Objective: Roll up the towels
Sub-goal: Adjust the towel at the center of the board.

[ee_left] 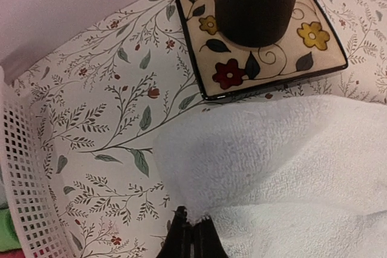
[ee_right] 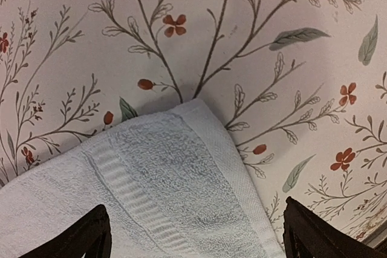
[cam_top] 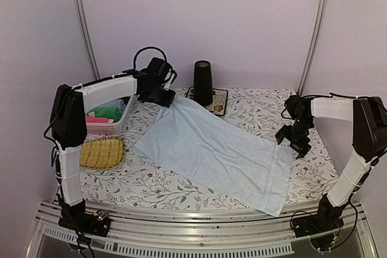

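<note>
Towel (cam_top: 211,149) of plain light blue lay spread flat and slantwise across the flowered tablecloth (cam_top: 254,110), running from the far left toward the near right edge. The left gripper (cam_top: 163,98) was pinched tight on the towel's far-left corner, and that corner was drawn up off the cloth into a peak; in the left wrist view the dark fingers (ee_left: 192,237) met with terry fabric bunched between them. Just beyond that corner sat a square flowered mat (ee_left: 199,46) with a dark border, and a tall black cup (cam_top: 202,81) stood upright on it. The right gripper (cam_top: 294,140) hung with its jaws wide over the towel's right corner, holding nothing. At the left stood a white lattice basket (cam_top: 118,126) holding green and pink cloth, with a woven yellow tray (cam_top: 103,152) just in front.
</note>
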Controlling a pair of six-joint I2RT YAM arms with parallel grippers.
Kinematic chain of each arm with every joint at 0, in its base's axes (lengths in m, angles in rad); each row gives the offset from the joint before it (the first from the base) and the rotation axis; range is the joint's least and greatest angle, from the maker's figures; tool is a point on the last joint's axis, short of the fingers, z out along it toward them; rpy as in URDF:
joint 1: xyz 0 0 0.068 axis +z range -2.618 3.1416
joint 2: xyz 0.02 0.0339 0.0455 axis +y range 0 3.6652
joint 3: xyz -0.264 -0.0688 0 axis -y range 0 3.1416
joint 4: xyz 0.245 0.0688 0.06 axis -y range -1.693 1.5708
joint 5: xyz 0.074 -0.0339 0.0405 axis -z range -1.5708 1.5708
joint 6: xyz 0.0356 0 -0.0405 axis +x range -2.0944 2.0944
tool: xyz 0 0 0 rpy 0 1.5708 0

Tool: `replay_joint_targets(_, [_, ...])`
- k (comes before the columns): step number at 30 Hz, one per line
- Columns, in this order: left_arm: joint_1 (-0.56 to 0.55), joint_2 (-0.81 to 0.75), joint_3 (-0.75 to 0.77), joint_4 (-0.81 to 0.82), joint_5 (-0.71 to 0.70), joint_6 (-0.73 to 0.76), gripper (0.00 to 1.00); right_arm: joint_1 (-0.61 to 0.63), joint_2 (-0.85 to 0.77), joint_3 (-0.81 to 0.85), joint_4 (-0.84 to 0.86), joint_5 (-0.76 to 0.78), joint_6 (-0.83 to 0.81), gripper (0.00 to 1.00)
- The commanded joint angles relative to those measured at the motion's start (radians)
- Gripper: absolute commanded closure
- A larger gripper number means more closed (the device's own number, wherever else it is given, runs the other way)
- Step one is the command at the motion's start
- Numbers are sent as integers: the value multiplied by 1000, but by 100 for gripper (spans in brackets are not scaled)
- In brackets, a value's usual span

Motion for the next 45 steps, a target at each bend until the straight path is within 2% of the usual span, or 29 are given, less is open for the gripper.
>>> replay_joint_targets(1, [12,-12,-32,-5,-133,49,100,-13,130,119,39,44,-87,1])
replay_joint_targets(6, [19,4,-60,-20,-152,48,100,-17,282,244,11,44,-136,1])
replay_joint_targets(11, [38,4,-74,-12,-138,47,100,-18,300,244,88,-7,-159,2])
replay_joint_targets(12, [43,4,-74,-13,-133,45,100,-18,294,243,97,-15,-162,5])
replay_joint_targets(14, [47,7,-70,-12,-123,43,100,-17,284,235,111,-17,-165,19])
replay_joint_targets(17, [47,19,-61,-14,-123,43,100,-19,282,230,120,-16,-181,34])
replay_joint_targets(19, [50,24,-55,-15,-122,42,100,-18,294,224,118,-30,-190,41])
replay_joint_targets(26, [55,40,-38,-21,-105,39,99,-18,222,128,156,-80,-195,40])
replay_joint_targets(30, [55,48,-28,-23,-96,37,99,-7,202,116,144,-109,-214,37])
replay_joint_targets(34, [56,55,-24,-25,-86,34,99,-5,213,110,124,-92,-219,39])
replay_joint_targets(35, [55,55,-24,-25,-83,34,98,-5,217,109,119,-85,-216,41])
replay_joint_targets(37, [55,55,-25,-25,-81,33,99,-5,225,106,114,-74,-211,53])
replay_joint_targets(42, [55,56,-25,-23,-78,31,98,-5,228,92,112,-59,-205,94])
replay_joint_targets(45, [55,55,-25,-23,-79,31,98,-6,227,101,105,-28,-202,98])
